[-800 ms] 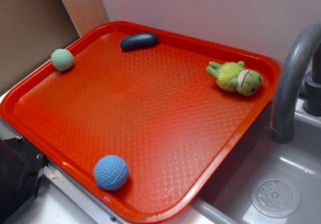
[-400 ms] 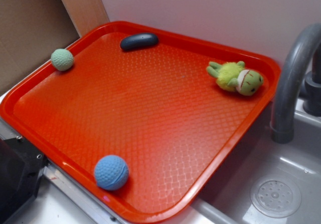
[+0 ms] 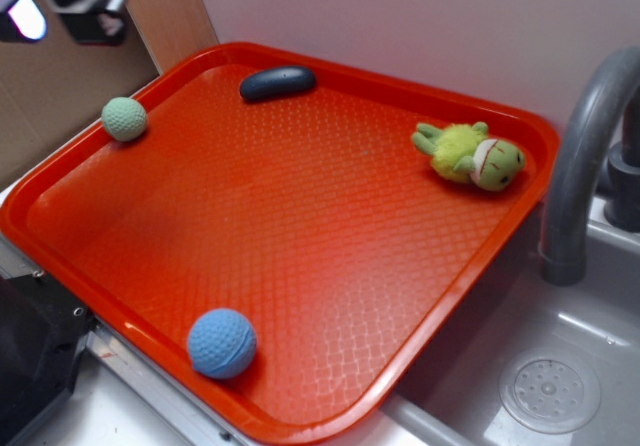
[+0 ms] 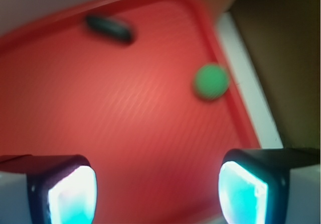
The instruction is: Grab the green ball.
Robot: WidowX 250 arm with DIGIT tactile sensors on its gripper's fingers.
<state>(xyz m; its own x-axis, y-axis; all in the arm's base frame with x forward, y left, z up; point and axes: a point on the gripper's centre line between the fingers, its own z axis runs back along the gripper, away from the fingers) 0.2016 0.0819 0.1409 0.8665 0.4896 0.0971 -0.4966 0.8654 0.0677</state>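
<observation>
A wide red textured plastic tray (image 3: 330, 266) carries a small pale mint-green dimpled ball (image 3: 124, 119) against its far-left rim. The black gripper (image 4: 158, 191) hangs above with jaws spread wide and empty, the ball ahead of them, nearer the right-hand finger.

Gripper (image 3: 62, 8) entered the exterior view at the top left corner; it was absent from both earlier frames. It sat above and left of the green ball (image 3: 124, 119), clear of it. Jaws spread apart in the wrist view, nothing between them.
</observation>
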